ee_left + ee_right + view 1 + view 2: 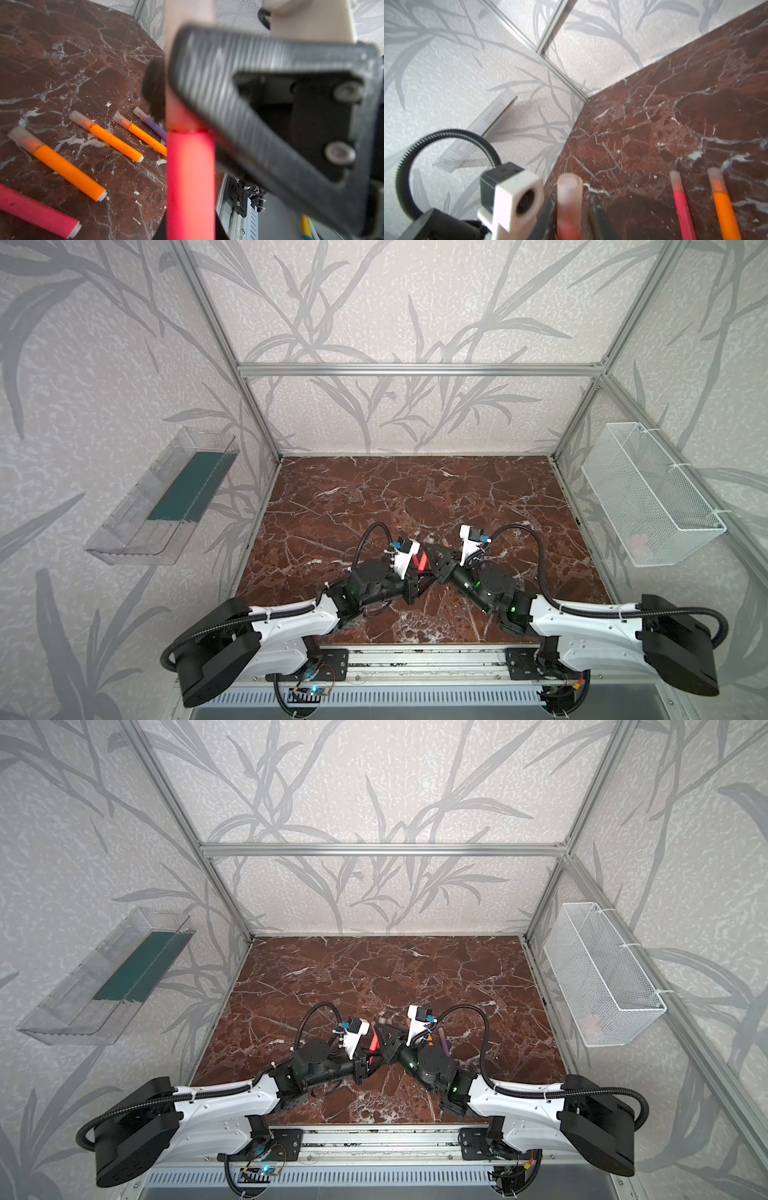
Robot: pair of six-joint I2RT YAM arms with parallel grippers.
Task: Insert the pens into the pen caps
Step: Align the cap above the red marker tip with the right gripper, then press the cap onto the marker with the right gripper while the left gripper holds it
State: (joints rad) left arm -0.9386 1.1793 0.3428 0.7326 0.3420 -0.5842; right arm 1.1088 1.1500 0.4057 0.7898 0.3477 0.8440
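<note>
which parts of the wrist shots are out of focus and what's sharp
Left wrist view: the held red-pink pen is badly blurred, too close to the lens, while the orange pens on the marble table are sharp. Right wrist view: the pen cap and the left wrist camera are soft; the far marble is crisp.

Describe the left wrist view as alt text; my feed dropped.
A red-pink pen stands close to the lens, its tip seated in a translucent cap, with the right gripper, blurred, straddling the cap. Behind, on the marble table, lie three capped orange pens, a capped purple pen and another red-pink pen.
</note>
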